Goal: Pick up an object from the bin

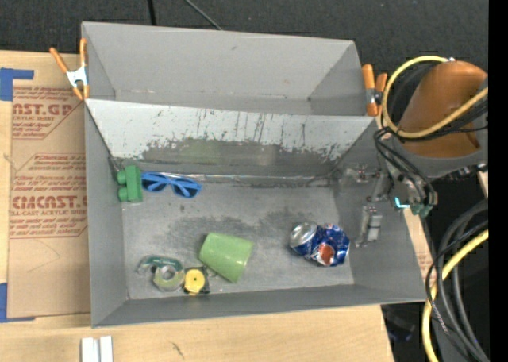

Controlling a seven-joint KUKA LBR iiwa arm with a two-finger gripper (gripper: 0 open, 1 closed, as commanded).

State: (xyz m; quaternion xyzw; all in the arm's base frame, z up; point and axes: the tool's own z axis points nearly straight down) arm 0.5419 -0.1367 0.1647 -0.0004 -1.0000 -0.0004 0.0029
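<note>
In the grey bin (254, 213) the pincer (370, 224) hangs beside a crushed blue can (321, 244), apart or together unclear.

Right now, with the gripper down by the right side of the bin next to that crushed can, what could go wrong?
1. The gripper is close to the bin's right wall, so it may scrape the wall on the way down.
2. The crushed blue can beside it is dented and uneven, so it could twist or slip out of a grasp.
3. The green cup lies on its side and would likely roll if nudged.
</note>
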